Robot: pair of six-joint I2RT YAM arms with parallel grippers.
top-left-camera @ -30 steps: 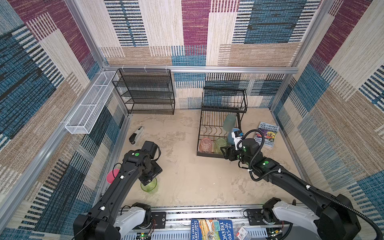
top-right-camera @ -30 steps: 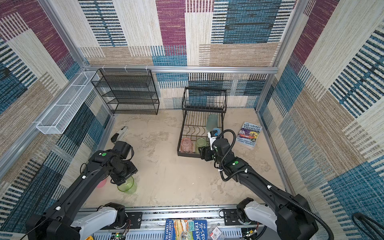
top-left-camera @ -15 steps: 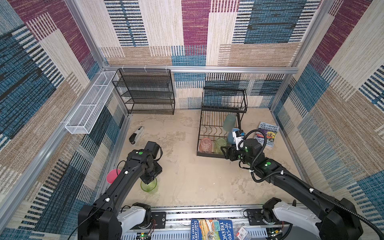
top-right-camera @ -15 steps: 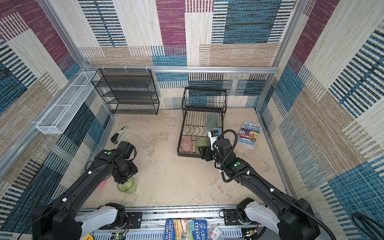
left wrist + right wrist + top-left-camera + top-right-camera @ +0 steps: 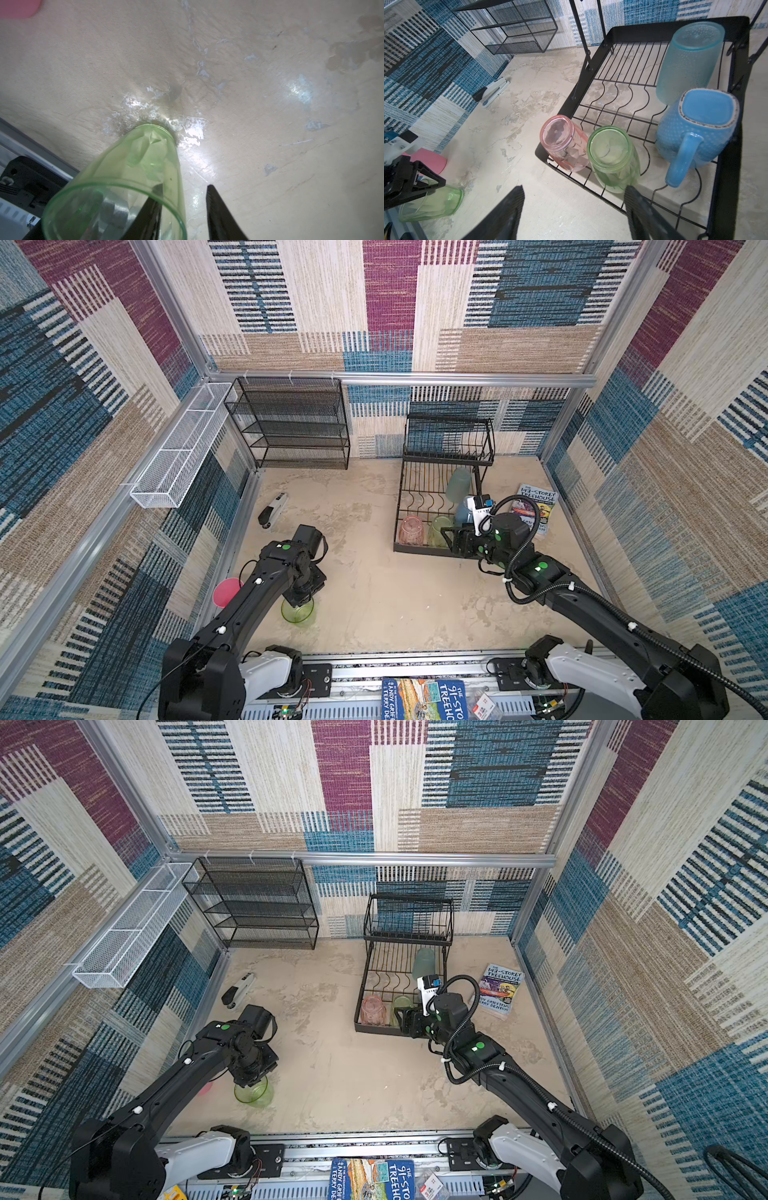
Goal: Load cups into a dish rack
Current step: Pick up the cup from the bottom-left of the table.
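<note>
The left end effector (image 5: 184, 187) stands over the green tumbler (image 5: 298, 610) on the surface (image 5: 395, 605), jaws drawn narrower astride its wall but not yet pinching — a fifth cup nears pickup — while the right end effector (image 5: 574, 188) idles spread and empty at the four-cup dish rack (image 5: 415, 549)

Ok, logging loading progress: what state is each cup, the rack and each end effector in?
Peach cup, upside down in the rack.
Racked green cup, upside down.
Blue mug, upside down in rack.
Teal cup, upside down in rack.
Loose green cup, mouth up on the table.
Pink cup, on the table, unloaded.
Rack, four cups in its lower tray.
Left end effector, open, straddling loose green cup's rim.
Right end effector, open, empty.
</note>
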